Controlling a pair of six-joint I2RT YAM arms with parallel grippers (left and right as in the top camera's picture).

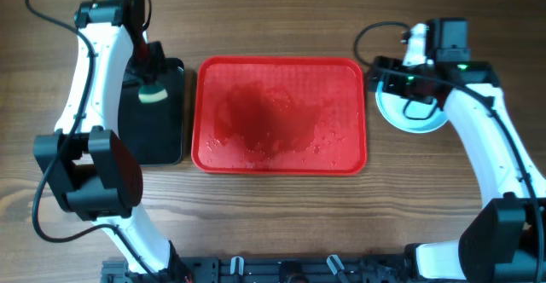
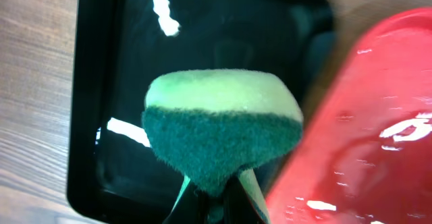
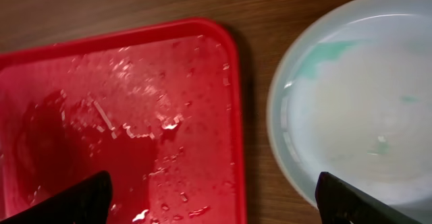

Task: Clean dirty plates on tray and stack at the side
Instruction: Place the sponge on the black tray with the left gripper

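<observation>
The red tray (image 1: 281, 142) lies in the middle of the table, wet, with no plate on it; it also shows in the right wrist view (image 3: 135, 102) and the left wrist view (image 2: 378, 116). A pale aqua plate (image 1: 418, 123) lies on the table just right of the tray, partly under the right arm. In the right wrist view the plate (image 3: 358, 116) carries a faint teal smear. I cannot tell whether other plates lie beneath it. My right gripper (image 1: 380, 78) (image 3: 216, 197) is open and empty, over the gap between tray and plate. My left gripper (image 1: 152, 77) (image 2: 219, 197) is shut on a green-and-yellow sponge (image 2: 223, 123).
A smaller black tray (image 1: 158, 134) lies left of the red tray, and the sponge (image 1: 153, 94) hangs over it. The black tray also shows in the left wrist view (image 2: 121, 62). Bare wooden table lies all around.
</observation>
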